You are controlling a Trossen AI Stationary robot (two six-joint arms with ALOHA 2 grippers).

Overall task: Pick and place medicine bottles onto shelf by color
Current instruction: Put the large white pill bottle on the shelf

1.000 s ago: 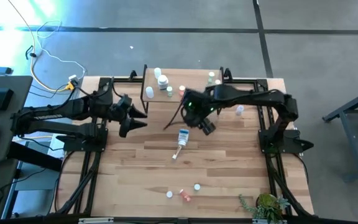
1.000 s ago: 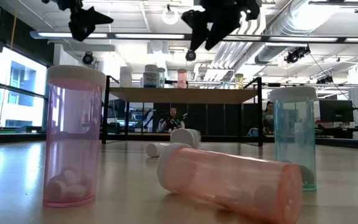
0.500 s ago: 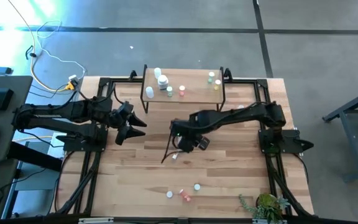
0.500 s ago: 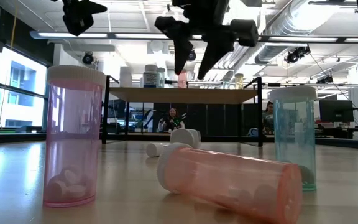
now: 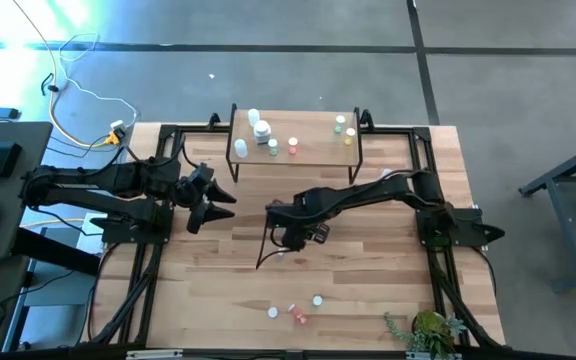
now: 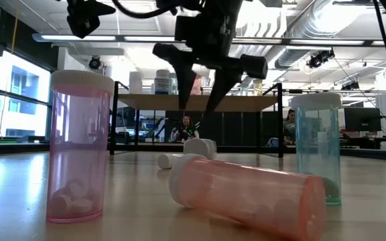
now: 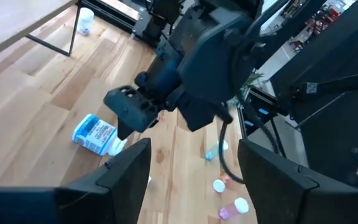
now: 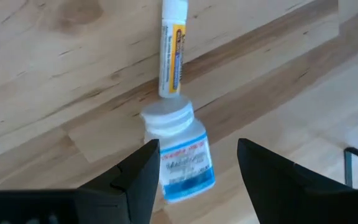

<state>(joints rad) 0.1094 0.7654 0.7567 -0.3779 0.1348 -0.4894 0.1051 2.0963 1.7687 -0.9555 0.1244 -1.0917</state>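
High view is showing the right gripper (image 5: 290, 238) hanging over the middle of the tabletop (image 5: 368, 290), at about six o'clock from the shelf (image 5: 313, 147), its arm reaching in from three o'clock. Right wrist view is looking down between its two fingers (image 8: 138, 180), which are spread apart and grasping nothing; the white bottle with a blue label (image 8: 178, 155) is lying on its side on the wood in the gap between them, and I cannot tell whether either finger is touching it. A slim white tube with a yellow band (image 8: 171, 50) is lying just beyond the bottle's cap, its end touching or nearly touching the cap. The left gripper (image 5: 218, 200) is waiting at about nine o'clock from the right one, well apart from it, fingers released and empty in the left wrist view. Several small bottles are standing on the shelf at twelve o'clock. Low view is showing a pink vial (image 6: 79, 147) standing, another pink vial (image 6: 246, 194) lying down, and a teal vial (image 6: 317, 147) standing, all near the table's six o'clock edge.
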